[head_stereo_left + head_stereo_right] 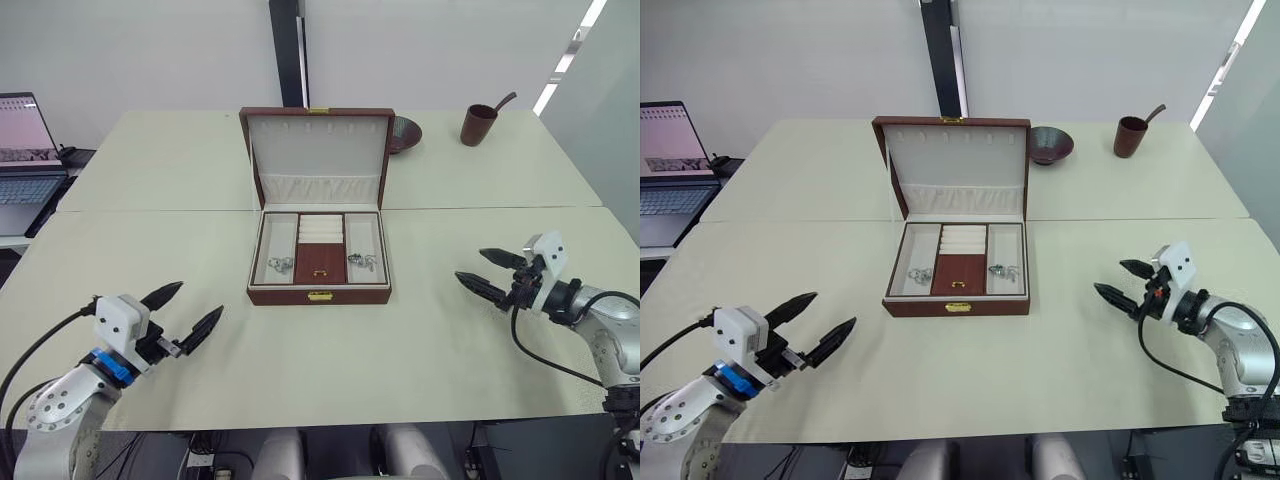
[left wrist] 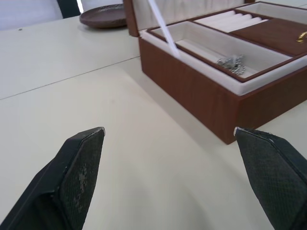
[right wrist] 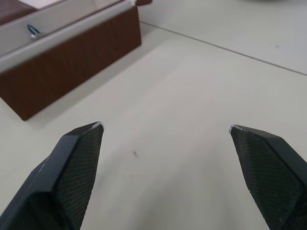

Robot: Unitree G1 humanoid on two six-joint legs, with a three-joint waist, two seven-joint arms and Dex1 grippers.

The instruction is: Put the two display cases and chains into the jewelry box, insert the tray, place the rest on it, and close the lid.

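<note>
Jewelry box (image 1: 319,255) sat open at the middle of the desk (image 1: 180,340), its lid (image 1: 318,155) standing upright at the back. Going left to right, the laptop (image 1: 25,150) stood off the desk's far left edge, and the left gripper (image 1: 183,312) hovered low over the bare desk near the front left, fingers spread wide and holding nothing. Inside the box the tray (image 1: 320,245) appeared already seated, with a silvery piece (image 1: 279,265) in its left compartment, a brown lidded section (image 1: 320,264) in the centre and another silvery piece (image 1: 362,261) in the right compartment. A dark bowl (image 1: 1051,144) and a brown cup (image 1: 1130,136) stood well behind. The right gripper (image 1: 490,272) hung near the front right, likewise spread and empty. Nothing of the task lay loose on the desk, so closing seemed the step in hand; the next move called for one gripper reaching behind the lid's top edge and tipping it forward.
</note>
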